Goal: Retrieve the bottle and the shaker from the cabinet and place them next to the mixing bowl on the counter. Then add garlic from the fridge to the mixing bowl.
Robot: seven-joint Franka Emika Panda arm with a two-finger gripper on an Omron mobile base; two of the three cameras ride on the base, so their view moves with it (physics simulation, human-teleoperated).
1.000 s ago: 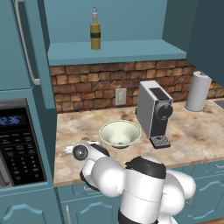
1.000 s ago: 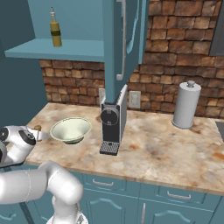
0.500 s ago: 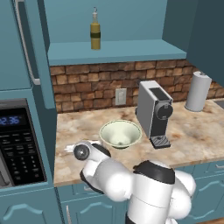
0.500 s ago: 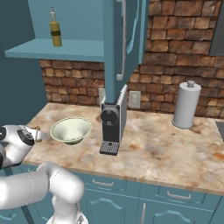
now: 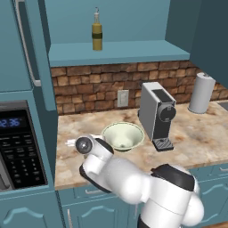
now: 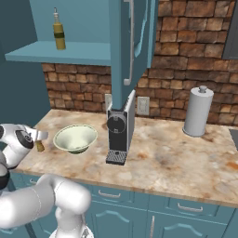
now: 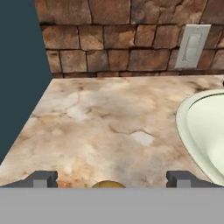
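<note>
The olive-yellow bottle [image 5: 96,32] [image 6: 58,32] stands on the open cabinet's teal shelf [image 5: 120,51]. On the marbled counter [image 5: 202,133] sits the pale mixing bowl [image 5: 123,136] [image 6: 75,138] [image 7: 204,131]. Just left of the bowl stands the small brown shaker [image 6: 40,146]. In the hand view its knob top [image 7: 107,184] shows low between the fingertips. My gripper [image 7: 111,179] hangs over it, open, its jaws wide apart and clear of the knob. The fridge and garlic are out of view.
A grey coffee machine [image 5: 158,116] [image 6: 119,128] stands right of the bowl and a paper towel roll [image 5: 201,92] [image 6: 197,111] further right. The cabinet door [image 6: 132,46] hangs open above the machine. A microwave [image 5: 20,151] borders the counter's left end. A wall outlet [image 7: 191,46] is on the brick.
The arm's elbow has swung a little to the right in the left base view. The shaker has come down slightly onto the counter; the bowl and bottle have not moved.
</note>
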